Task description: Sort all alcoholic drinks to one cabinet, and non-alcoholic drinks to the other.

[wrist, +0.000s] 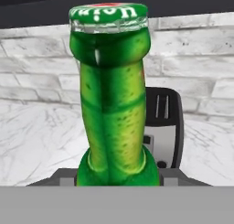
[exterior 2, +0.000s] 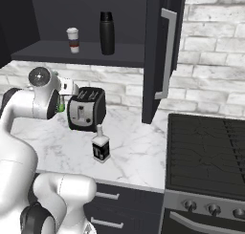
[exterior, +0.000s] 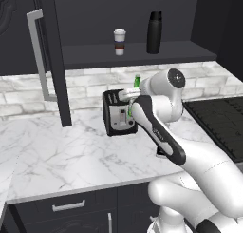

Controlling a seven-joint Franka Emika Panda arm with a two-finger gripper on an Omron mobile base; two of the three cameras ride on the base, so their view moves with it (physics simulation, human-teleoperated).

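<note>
My gripper (wrist: 118, 179) is shut on the green beer bottle (wrist: 114, 95), which stands upright in it, cap up. The hand (exterior: 129, 102) hovers over the counter just beside the toaster, and the bottle's green top (exterior: 137, 79) pokes up above it. A squat pale bottle with a black label (exterior 2: 100, 147) stands on the counter in front of the toaster. On the shelf of the open wall cabinet (exterior: 142, 53) are the white coffee cup (exterior: 119, 42) and the black flask (exterior: 154, 32).
The black-and-silver toaster (exterior: 118, 113) sits against the brick wall, right by my hand. The cabinet's doors (exterior: 50, 61) (exterior 2: 162, 56) hang open on both sides. A black stove (exterior 2: 206, 152) lies to the right. Drawers (exterior: 69, 206) run below the marble counter (exterior: 57, 151).
</note>
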